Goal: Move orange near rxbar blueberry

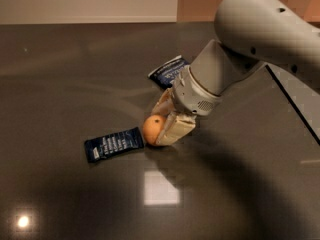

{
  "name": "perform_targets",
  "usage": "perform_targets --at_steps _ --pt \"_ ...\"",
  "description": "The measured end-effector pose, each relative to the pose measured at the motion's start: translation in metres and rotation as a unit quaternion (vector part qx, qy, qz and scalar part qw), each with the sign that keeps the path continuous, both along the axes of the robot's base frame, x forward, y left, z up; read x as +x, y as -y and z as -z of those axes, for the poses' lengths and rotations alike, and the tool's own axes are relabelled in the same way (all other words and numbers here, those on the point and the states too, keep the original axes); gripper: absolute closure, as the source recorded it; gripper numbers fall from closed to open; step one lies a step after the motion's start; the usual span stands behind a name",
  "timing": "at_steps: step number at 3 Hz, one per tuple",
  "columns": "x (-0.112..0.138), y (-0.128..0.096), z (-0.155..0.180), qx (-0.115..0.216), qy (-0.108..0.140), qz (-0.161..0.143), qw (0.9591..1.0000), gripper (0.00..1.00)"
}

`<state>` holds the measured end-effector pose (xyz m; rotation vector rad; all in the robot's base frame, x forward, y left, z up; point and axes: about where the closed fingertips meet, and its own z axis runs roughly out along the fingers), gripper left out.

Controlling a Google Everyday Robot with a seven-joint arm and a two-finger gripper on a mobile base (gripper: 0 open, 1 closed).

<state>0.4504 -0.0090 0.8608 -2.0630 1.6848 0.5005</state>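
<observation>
Camera view: the end effector is opening beside the orange at the dark worktop. The rxbar blueberry lies just beside it.

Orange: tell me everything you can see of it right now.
The orange is a small round fruit with smooth matte orange skin and a dark stem dot near its top. It looks whole and unmarked. It sits low against the dark glossy table. Its right side is tucked between the cream fingers of the claw, which is opening, and its left side pokes out. It lies at the right end of the rxbar blueberry; whether the two touch cannot be told.
</observation>
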Motion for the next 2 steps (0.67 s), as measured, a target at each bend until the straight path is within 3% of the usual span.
perform_targets --at_steps 1,2 --pt "-0.0009 -0.001 -0.0006 -0.001 0.001 -0.001 1.0 0.0" --pt "-0.0009 -0.001 -0.0006 -0.001 0.001 -0.001 1.0 0.0"
